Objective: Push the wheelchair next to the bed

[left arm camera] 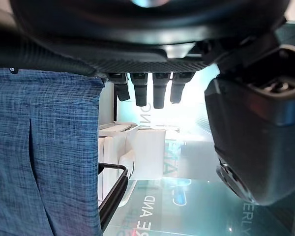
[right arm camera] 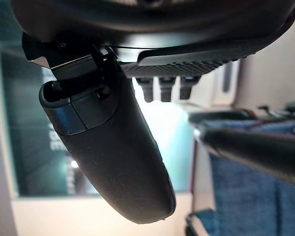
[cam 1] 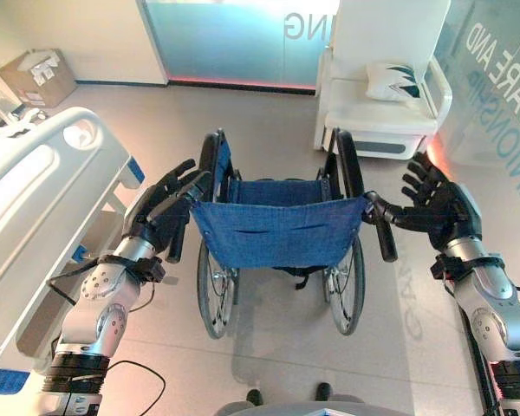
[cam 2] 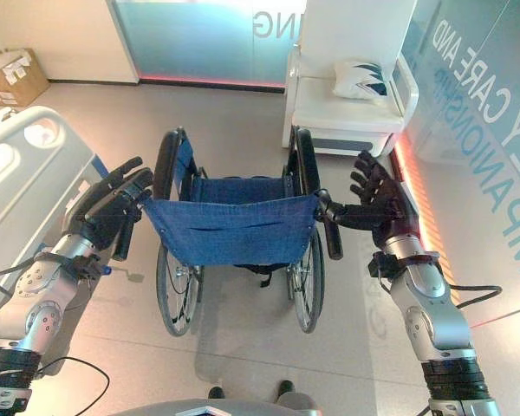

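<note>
While standing behind the wheelchair (cam 1: pixel 277 230), facing its blue fabric backrest, with the bed (cam 1: pixel 35 199) close by on the left. Resting the left hand (cam 1: pixel 169 208) against the left push handle (cam 1: pixel 178 238), fingers spread and straight, not curled. Holding the right hand (cam 1: pixel 433 204) splayed just beside the right push handle (cam 1: pixel 383 234), thumb nearest it. Needing, by judgement, to be wrapping both handles before pushing, then steering evenly leftward, watching the white armchair (cam 1: pixel 381 95) ahead.
</note>
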{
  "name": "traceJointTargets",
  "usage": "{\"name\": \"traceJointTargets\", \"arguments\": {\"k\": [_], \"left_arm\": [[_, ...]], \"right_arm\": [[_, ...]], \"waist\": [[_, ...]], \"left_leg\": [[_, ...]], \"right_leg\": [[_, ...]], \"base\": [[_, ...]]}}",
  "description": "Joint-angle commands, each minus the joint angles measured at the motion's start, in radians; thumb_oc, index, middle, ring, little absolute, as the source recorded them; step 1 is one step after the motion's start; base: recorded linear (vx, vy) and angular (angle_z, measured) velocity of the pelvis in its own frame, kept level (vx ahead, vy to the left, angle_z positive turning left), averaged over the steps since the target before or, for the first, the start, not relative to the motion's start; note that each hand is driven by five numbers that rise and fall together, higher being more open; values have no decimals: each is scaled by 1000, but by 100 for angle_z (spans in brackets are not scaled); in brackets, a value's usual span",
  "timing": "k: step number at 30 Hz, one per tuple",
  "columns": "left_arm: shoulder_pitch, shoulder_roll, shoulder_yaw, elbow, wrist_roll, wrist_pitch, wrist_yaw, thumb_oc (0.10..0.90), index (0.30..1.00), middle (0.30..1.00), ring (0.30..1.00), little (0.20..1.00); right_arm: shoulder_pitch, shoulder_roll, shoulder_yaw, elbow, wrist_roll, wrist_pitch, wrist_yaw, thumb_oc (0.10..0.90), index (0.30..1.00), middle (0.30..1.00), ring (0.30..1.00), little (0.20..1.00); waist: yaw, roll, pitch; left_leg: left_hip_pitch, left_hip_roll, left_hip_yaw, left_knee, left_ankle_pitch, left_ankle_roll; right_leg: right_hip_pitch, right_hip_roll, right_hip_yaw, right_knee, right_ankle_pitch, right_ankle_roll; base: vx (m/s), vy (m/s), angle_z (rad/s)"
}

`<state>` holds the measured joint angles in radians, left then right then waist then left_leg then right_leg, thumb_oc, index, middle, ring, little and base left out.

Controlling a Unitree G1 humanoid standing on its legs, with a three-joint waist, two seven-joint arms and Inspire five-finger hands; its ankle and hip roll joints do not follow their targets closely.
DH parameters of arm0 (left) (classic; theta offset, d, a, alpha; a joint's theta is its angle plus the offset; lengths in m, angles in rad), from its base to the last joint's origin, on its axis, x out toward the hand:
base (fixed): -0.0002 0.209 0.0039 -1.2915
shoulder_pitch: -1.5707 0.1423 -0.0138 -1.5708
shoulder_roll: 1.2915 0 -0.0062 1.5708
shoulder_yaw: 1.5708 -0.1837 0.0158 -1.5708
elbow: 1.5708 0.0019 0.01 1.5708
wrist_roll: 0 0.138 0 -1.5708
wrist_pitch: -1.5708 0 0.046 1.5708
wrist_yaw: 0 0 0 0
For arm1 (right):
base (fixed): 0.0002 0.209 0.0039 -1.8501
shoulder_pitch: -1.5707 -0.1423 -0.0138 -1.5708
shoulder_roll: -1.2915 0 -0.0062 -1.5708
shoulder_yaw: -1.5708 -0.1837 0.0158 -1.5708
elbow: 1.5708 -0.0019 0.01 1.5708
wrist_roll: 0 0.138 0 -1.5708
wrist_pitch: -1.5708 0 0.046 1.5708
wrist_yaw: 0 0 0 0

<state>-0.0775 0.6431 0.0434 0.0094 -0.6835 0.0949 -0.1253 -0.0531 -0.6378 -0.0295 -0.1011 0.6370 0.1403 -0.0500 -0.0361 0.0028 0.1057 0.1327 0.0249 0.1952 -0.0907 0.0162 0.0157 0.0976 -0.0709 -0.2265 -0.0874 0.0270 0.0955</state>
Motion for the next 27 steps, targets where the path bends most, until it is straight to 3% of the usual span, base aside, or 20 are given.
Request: {"name": "traceJointTargets", "arguments": {"k": [1, 13, 27], "left_arm": [[-80, 73, -38, -37, -33, -75, 6, 800, 900, 900, 900, 900], [-108, 73, -80, -33, -16, -79, 52, 800, 900, 900, 900, 900], [-111, 65, -79, -23, -5, -81, 57, 800, 900, 900, 900, 900]], "right_arm": [[-73, -87, 1, -74, 11, -36, 45, 800, 900, 900, 900, 900], [-115, -93, 97, 45, -81, 55, -10, 800, 900, 900, 900, 900], [-125, -66, 132, 40, -55, 69, 21, 800, 900, 900, 900, 900]], "waist": [[0, -17, -74], [14, -25, -70], [22, -24, -61]], "left_leg": [[-12, -41, 47, 3, -53, -15], [-12, -38, 50, 3, -47, -21], [-11, -38, 35, 3, -43, -24]], "right_leg": [[-20, 5, -8, 71, -38, 28], [-8, 3, -31, 57, -30, 28], [-1, 9, -39, 65, -41, 21]], "base": [[0, 0, 0], [0, 0, 0], [2, -2, 1]]}}
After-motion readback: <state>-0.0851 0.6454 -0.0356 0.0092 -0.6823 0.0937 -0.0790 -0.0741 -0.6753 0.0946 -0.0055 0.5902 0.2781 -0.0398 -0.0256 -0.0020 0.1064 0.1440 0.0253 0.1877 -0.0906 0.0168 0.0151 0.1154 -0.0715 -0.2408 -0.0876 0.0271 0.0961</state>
